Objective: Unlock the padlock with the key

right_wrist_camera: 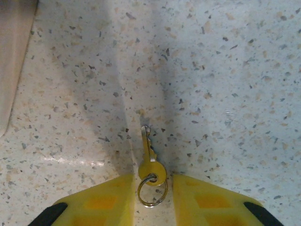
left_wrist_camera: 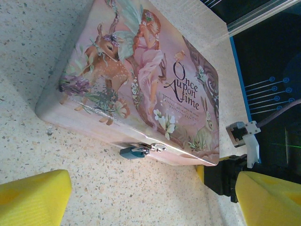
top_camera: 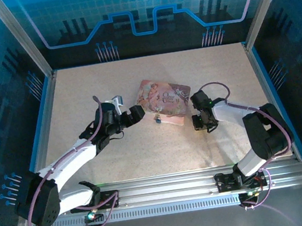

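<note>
Right pincer [right_wrist_camera: 153, 184] hangs low over the speckled beige table [right_wrist_camera: 225, 70], its two yellow fingers [right_wrist_camera: 106, 205] only narrowly spread. The small flat metal key [right_wrist_camera: 149, 157] with a round head lies between their tips, and a thin strip of table shows on each side of the head, so they flank it without pinching it. The key's blade points away from the pincer, and a thin wire split ring [right_wrist_camera: 150, 205] hangs through the head, back between the fingers. From above, this pincer [top_camera: 204, 123] sits just right of the pink illustrated rectangular tin box [top_camera: 164, 102], on the side toward the table's right edge.

Left pincer [top_camera: 136, 114] is just left of the tin, facing it. In its own wrist camera its yellow fingers [left_wrist_camera: 33, 200] stand wide apart with nothing between them. The tin [left_wrist_camera: 141, 70] lies flat with its lid up, near the middle of the table. The tiny silvery-blue metal padlock [left_wrist_camera: 134, 152] with a dark teal body hangs on the silver clasp [left_wrist_camera: 157, 148] at the tin's front wall — the side turned to the table's near edge — and I cannot tell whether it touches the table. From above the padlock [top_camera: 156, 118] shows as a small speck at that near side, between the two pincers and apart from the key
</note>
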Robot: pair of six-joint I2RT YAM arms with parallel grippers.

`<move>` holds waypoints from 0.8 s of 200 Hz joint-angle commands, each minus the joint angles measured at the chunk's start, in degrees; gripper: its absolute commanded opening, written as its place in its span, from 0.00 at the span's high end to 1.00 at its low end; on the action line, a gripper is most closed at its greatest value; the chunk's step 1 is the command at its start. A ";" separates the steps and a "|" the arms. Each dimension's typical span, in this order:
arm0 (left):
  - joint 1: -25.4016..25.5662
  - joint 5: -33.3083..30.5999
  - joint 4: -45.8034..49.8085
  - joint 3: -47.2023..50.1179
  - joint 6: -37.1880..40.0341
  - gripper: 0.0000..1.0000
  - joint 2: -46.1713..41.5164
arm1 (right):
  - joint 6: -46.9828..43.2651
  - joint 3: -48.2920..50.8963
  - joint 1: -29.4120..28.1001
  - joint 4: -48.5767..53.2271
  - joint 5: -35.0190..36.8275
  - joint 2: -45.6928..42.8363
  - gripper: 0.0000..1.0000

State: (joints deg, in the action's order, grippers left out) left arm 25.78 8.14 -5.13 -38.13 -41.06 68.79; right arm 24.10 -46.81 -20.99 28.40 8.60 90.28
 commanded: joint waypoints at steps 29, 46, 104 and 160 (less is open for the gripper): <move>0.32 -0.95 1.15 -0.62 -0.07 0.08 -0.26 | 1.10 -0.50 -0.71 0.95 0.30 1.49 0.80; 0.32 -1.02 1.17 -0.59 -0.07 0.08 -0.29 | 1.11 -0.52 -0.71 0.96 0.30 1.33 0.82; 0.32 -1.00 1.34 -0.61 -0.12 0.08 -0.27 | 0.99 -0.43 -0.68 1.57 0.33 -0.39 0.86; 0.30 -1.00 1.43 -0.63 -0.12 0.08 -0.36 | 0.72 -0.37 -0.76 2.27 -0.45 -2.12 0.89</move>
State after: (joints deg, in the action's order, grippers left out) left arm 25.78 8.12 -4.51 -38.13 -41.06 68.79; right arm 24.53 -47.27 -21.02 28.82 8.60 89.67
